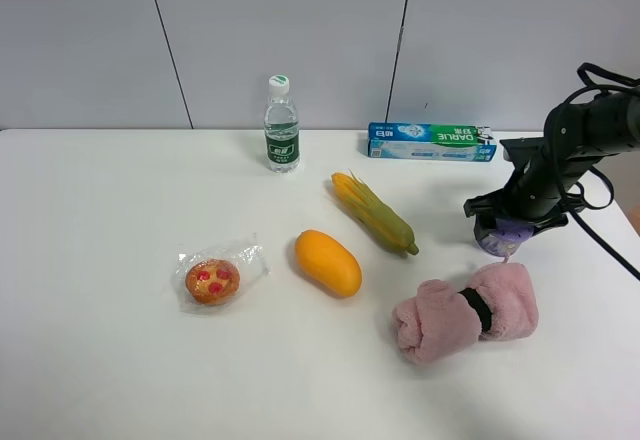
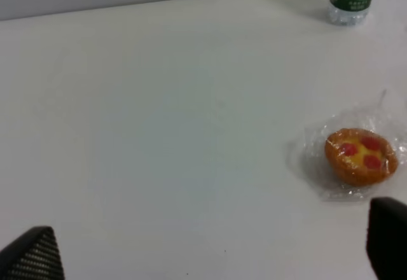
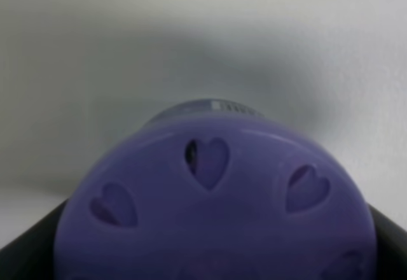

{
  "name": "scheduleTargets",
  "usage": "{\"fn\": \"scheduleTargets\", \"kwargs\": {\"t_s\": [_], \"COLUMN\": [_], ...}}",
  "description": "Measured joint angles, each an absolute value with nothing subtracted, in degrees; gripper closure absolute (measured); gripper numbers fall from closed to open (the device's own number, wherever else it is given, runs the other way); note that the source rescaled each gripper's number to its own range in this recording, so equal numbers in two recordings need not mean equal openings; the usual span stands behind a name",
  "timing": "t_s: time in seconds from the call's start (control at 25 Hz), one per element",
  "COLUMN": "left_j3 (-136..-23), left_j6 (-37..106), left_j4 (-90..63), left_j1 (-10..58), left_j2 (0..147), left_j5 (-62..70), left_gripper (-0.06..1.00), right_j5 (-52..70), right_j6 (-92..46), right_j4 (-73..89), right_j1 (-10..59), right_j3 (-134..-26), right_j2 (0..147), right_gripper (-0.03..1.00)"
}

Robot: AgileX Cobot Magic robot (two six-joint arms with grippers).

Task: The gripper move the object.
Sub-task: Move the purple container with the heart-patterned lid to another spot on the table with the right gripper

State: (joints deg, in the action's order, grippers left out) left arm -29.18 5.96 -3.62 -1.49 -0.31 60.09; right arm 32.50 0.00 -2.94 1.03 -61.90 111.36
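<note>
right claw (image 1: 510,222) is clamping the purple-lid jar (image 3: 213,223) from both sides, so grabbing's looking done; next it's needing a straight lift

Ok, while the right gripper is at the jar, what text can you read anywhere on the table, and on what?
"DARLIE": on the blue and green toothpaste box.
Water bottle: the green label carries white characters, too small and blurred to read in either view.
Jar: the purple lid has heart-shaped cutouts only, no text.
Tart wrapper: no print visible.
</note>
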Motion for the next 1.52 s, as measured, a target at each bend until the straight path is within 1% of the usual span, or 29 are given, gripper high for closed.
{"fn": "scheduleTargets", "kwargs": {"t_s": [0.16, 0.4, 0.56, 0.72, 0.84, 1.0, 1.12, 1.32, 1.52], "left_j3": [-29.2, -29.2, -29.2, -29.2, -29.2, -29.2, -29.2, -29.2, -29.2], "left_j6": [6.0, 6.0, 6.0, 6.0, 6.0, 6.0, 6.0, 6.0, 6.0], "left_j4": [-3.6, -3.6, -3.6, -3.6, -3.6, -3.6, -3.6, -3.6, -3.6], "left_j1": [-1.5, -1.5, -1.5, -1.5, -1.5, -1.5, -1.5, -1.5, -1.5], "left_j2": [-0.3, -0.3, -0.3, -0.3, -0.3, -0.3, -0.3, -0.3, -0.3], "left_j5": [60.1, 60.1, 60.1, 60.1, 60.1, 60.1, 60.1, 60.1, 60.1], "left_gripper": [-0.06, -0.06, -0.06, -0.06, -0.06, -0.06, -0.06, -0.06, -0.06], "right_j5": [35.7, 42.9, 48.7, 51.0, 50.2, 45.8, 42.4, 39.1, 38.9], "right_j6": [0.0, -2.6, -10.7, -21.2, -30.2, -42.8, -49.0, -48.3, -42.9], "right_j4": [-3.4, -3.6, -3.3, 2.0, 7.1, 12.2, 14.6, 15.6, 15.5], "right_j1": [1.0, 1.5, 4.9, 10.1, 14.4, 19.6, 23.2, 28.2, 31.9], "right_j3": [-62.3, -66.7, -71.1, -74.5, -76.0, -76.0, -76.0, -78.1, -86.9], "right_j2": [108.9, 99.1, 93.2, 91.0, 90.9, 90.9, 90.9, 94.4, 104.6], "right_gripper": [0.95, 0.95, 0.95, 0.95, 0.95, 0.95, 0.95, 0.95, 0.95]}}
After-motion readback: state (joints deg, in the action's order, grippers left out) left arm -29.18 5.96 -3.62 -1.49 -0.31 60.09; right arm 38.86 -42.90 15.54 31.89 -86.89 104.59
